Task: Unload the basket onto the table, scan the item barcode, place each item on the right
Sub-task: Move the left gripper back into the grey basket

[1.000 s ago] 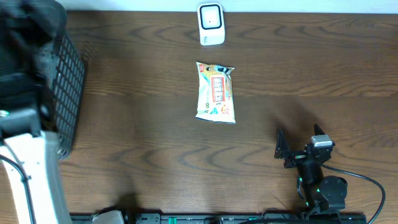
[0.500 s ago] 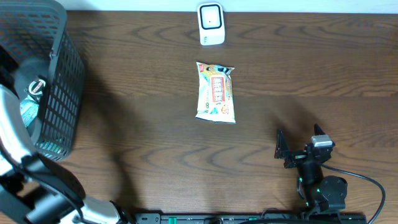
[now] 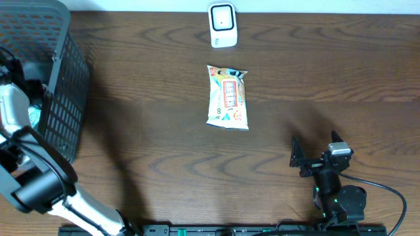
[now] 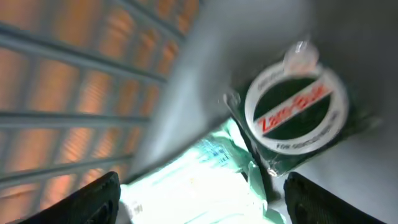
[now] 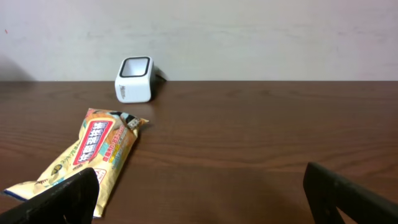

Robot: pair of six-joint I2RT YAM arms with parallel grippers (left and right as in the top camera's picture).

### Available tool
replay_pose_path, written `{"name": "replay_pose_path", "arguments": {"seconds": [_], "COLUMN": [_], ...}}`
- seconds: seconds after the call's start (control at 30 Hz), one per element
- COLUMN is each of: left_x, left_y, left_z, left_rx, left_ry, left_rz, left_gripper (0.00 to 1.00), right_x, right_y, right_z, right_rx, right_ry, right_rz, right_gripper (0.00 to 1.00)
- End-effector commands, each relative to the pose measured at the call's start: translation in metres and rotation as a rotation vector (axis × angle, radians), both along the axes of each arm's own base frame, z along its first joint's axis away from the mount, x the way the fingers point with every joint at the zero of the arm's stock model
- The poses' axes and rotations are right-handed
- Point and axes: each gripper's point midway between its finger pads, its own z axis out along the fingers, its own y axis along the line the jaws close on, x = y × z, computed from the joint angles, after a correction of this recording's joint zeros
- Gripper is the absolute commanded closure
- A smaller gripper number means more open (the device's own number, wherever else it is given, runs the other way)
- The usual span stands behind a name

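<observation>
Snack packet (image 3: 228,97) lies flat near the middle of the surface (image 3: 151,131), lengthwise toward the far edge, with the white scanner (image 3: 222,25) standing at that edge just beyond its far end and apart from it. The right tool (image 3: 316,145) sits by the near edge, right of centre, spread wide and holding nothing; the packet is well apart from it, ahead and to its left. The left tool (image 4: 205,199) is down inside the basket (image 3: 65,85) at the far left corner, also spread wide, above a round-labelled pouch (image 4: 295,109) and a pale green packet (image 4: 199,174), both blurred.
</observation>
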Motion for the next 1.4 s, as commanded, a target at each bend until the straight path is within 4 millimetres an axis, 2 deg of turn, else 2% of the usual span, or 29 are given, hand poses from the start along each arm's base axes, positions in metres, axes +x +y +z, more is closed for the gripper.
{"name": "replay_pose_path", "arguments": {"seconds": [0.0,0.2,0.4,0.67,0.8,0.93,1.1,1.2,1.27,1.37], "left_x": [-0.020,-0.036,-0.044,-0.033,-0.008,0.015,0.027,0.030,0.025,0.010], "left_y": [0.003,0.004,0.008,0.006,0.000,-0.009,-0.007,-0.004,-0.008,-0.020], "left_z": [-0.038,-0.059,-0.069,-0.069,-0.051,-0.018,0.034,0.058,0.058,0.039], "left_rx": [-0.046,-0.077,-0.097,-0.136,-0.191,-0.209,-0.135,-0.081,-0.073,-0.118], "left_ry": [0.110,0.212,0.233,0.157,-0.003,-0.121,-0.235,-0.274,-0.237,-0.137], "left_rz": [-0.005,-0.063,-0.054,-0.058,-0.056,-0.123,-0.159,-0.182,-0.221,-0.269], "left_gripper": [0.16,0.16,0.17,0.17,0.17,0.17,0.17,0.16,0.14,0.14], "right_x": [0.000,0.000,0.000,0.000,0.000,0.000,0.000,0.000,0.000,0.000], "right_y": [-0.001,-0.001,-0.001,-0.001,-0.001,-0.001,-0.001,-0.001,-0.001,-0.001], "right_z": [0.000,0.000,0.000,0.000,0.000,0.000,0.000,0.000,0.000,0.000], "right_rx": [0.002,0.002,0.002,0.002,0.002,0.002,0.002,0.002,0.002,0.002], "right_ry": [0.000,0.000,0.000,0.000,0.000,0.000,0.000,0.000,0.000,0.000], "right_rz": [-0.003,-0.003,-0.003,-0.003,-0.003,-0.003,-0.003,-0.003,-0.003,-0.003], "right_gripper": [0.01,0.01,0.01,0.01,0.01,0.01,0.01,0.01,0.01,0.01]}}
